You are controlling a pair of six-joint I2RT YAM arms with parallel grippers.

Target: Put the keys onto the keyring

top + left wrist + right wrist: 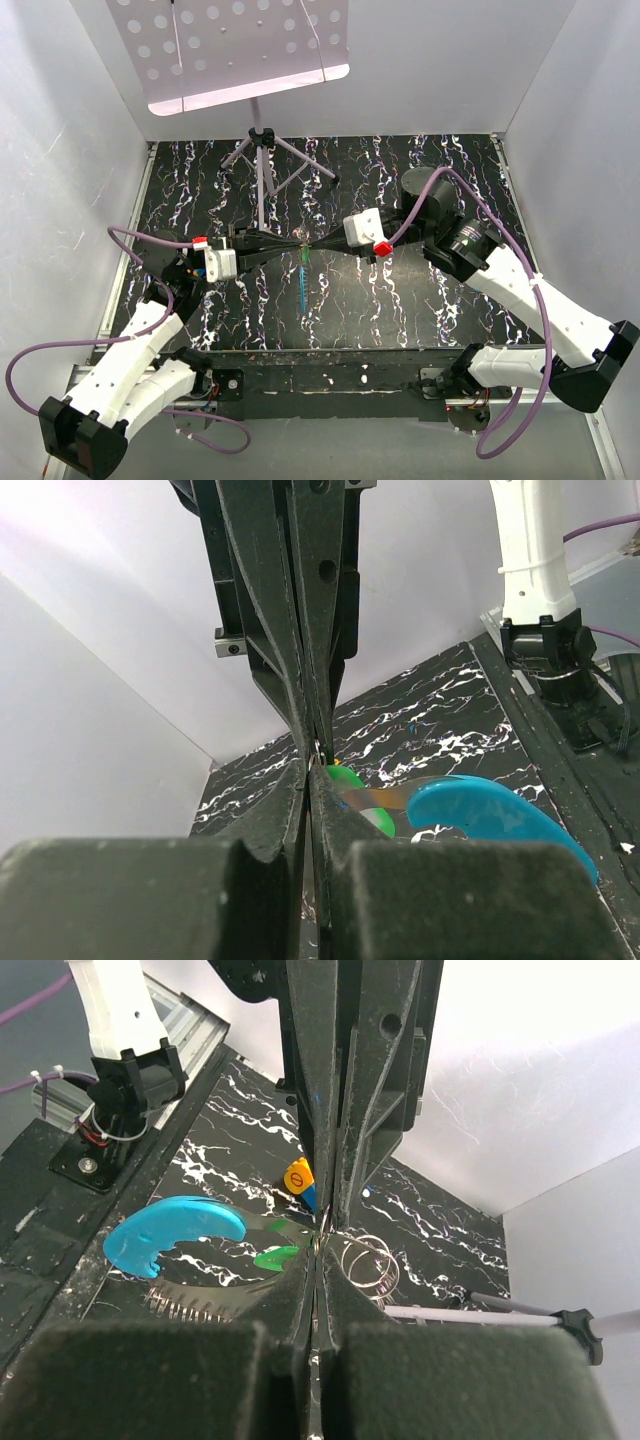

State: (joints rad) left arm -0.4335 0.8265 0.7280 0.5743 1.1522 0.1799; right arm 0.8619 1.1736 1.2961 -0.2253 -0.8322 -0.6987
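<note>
My left gripper point(294, 243) and right gripper point(313, 243) meet tip to tip above the middle of the table, both shut. A thin silvery keyring wire point(326, 1228) shows edge-on between the tips. The green-headed key point(303, 259) hangs just below them, with a light-blue strip point(303, 290) hanging further down. In the left wrist view my gripper point(308, 772) is shut, with the green key point(349, 779) and the light-blue piece point(490, 815) to its right. In the right wrist view my gripper point(320, 1256) is shut, with the green key point(274, 1257) and the light-blue piece point(175, 1240) to its left.
A purple tripod stand point(262, 160) with a perforated white plate point(240, 45) stands at the back. Silvery loops point(365, 1260) show right of the right fingertips. A small orange-and-blue piece point(299, 1179) lies beyond. White walls close in the left, right and back.
</note>
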